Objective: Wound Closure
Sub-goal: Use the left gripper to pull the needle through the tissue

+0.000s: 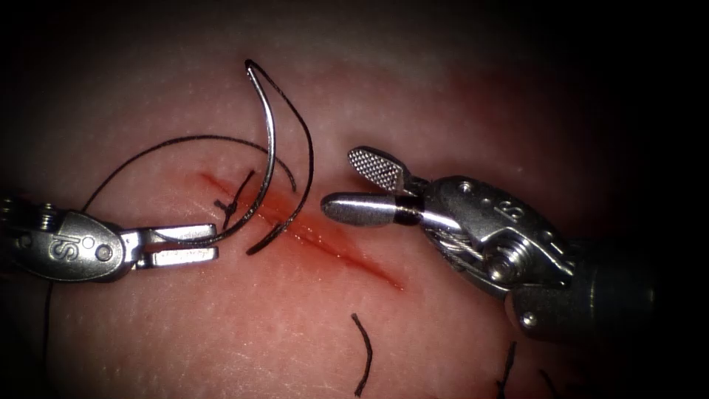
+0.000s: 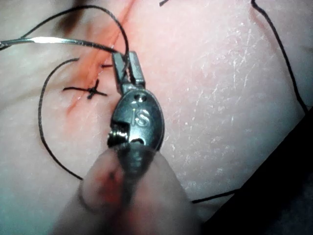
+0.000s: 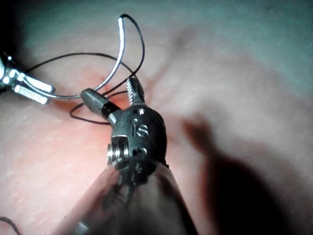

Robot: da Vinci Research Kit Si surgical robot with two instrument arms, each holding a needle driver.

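1. The left tool [image 1: 181, 245] has its jaws clamped on the needle [image 1: 267, 159] near its pointed end.
2. The needle arcs up toward 12 o'clock above the cut [image 1: 310, 233], clear of the tissue [image 1: 443, 118]; its far end carries the thread [image 1: 303, 166].
3. The right tool [image 1: 354, 188], at 3 o'clock of the needle, has its jaws wide apart, holding nothing.
4. A stitch knot [image 1: 230, 207] sits on the cut just beside the left jaws.
5. Bare tissue lies open between the tools; a cut end of thread [image 1: 363, 355] rests toward 6 o'clock.
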